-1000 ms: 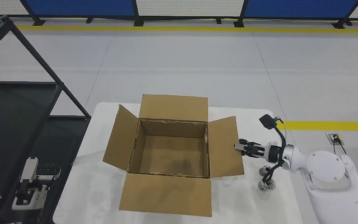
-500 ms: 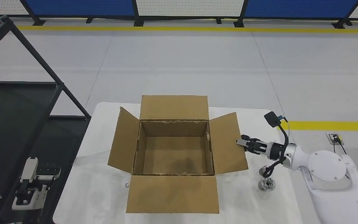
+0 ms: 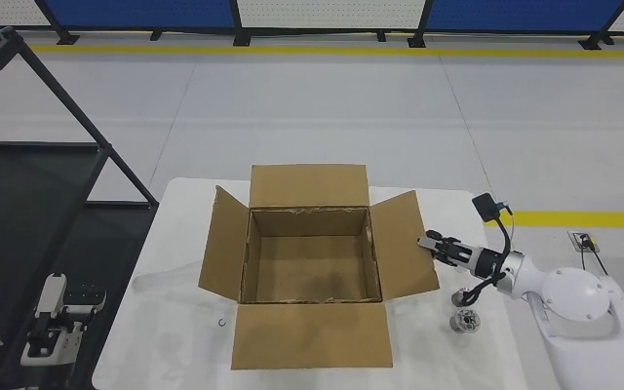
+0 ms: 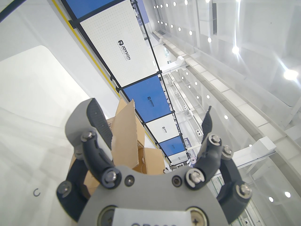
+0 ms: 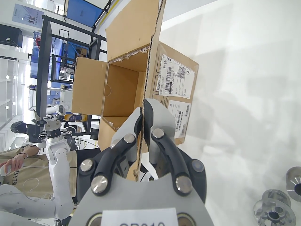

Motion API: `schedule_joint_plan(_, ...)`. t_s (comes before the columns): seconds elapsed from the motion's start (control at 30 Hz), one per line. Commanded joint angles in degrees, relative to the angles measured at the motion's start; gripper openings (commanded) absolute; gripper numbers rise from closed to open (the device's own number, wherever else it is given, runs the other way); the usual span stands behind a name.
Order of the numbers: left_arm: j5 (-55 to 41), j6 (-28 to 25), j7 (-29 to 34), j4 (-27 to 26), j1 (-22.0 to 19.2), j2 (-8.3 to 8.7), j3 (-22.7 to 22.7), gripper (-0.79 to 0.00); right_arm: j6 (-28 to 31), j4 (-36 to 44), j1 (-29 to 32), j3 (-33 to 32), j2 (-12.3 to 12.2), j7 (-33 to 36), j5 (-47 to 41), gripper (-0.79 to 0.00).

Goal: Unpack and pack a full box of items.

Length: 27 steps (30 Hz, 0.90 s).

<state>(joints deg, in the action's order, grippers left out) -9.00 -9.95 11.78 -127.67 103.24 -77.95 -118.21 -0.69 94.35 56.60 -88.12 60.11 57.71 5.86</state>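
As the cardboard box stands mid-table with its four flaps spread, I see my right gripper at its 3 o'clock, fingers pinched tight on the edge of that side's flap. White shipping labels with barcodes and a square code sit on the outer wall under that flap. My left gripper is spread wide, holding nothing. At the box's 4 o'clock a metal spool lies on the table.

Bright all over. Lamps flare with glare past the left gripper. Soft shadows lie on the table. Edges bend.
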Motion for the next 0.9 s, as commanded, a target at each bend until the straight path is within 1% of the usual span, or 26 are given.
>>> schedule_joint_plan(0.0, 0.0, 0.0, 0.0, 0.0, 0.0, 0.00, 0.0, 0.000, 0.0, 0.1, 0.2, 0.1, -0.1, 0.1, -0.1, -0.785)
schedule_joint_plan(0.53, 0.0, 0.0, 0.0, 0.0, 0.0, 0.00, 0.0, 0.000, -0.7, 1.7, 2.9, 1.4, -0.3, -5.0, -2.9, -0.785)
schedule_joint_plan(0.57, 0.0, 0.0, 0.0, 0.0, 0.0, 0.00, 0.0, 0.000, -0.7, 1.8, 2.9, 1.4, -0.4, -5.2, -2.9, -0.773)
schedule_joint_plan(0.6, 0.0, 0.0, 0.0, 0.0, 0.0, 0.00, 0.0, 0.000, -0.8, 1.8, 3.0, 1.3, -0.4, -5.3, -2.9, -0.603)
schedule_joint_plan(0.63, 0.0, 0.0, 0.0, 0.0, 0.0, 0.00, 0.0, 0.000, -0.8, 2.0, 3.2, 1.1, -0.5, -5.2, -2.8, -0.262)
schedule_joint_plan(0.67, 0.0, 0.0, 0.0, 0.0, 0.0, 0.00, 0.0, 0.000, -0.2, 2.4, 3.3, 0.8, -0.6, -4.9, -2.9, 0.000)
schedule_joint_plan(0.77, 0.0, 0.0, 0.0, 0.0, 0.0, 0.00, 0.0, 0.000, 2.2, 3.4, 4.5, -1.4, -1.0, -4.9, -3.0, 0.000)
schedule_joint_plan(0.87, 0.0, 0.0, 0.0, 0.0, 0.0, 0.00, 0.0, 0.000, 4.3, 5.7, 6.8, -4.9, -1.5, -5.4, -3.1, 0.000)
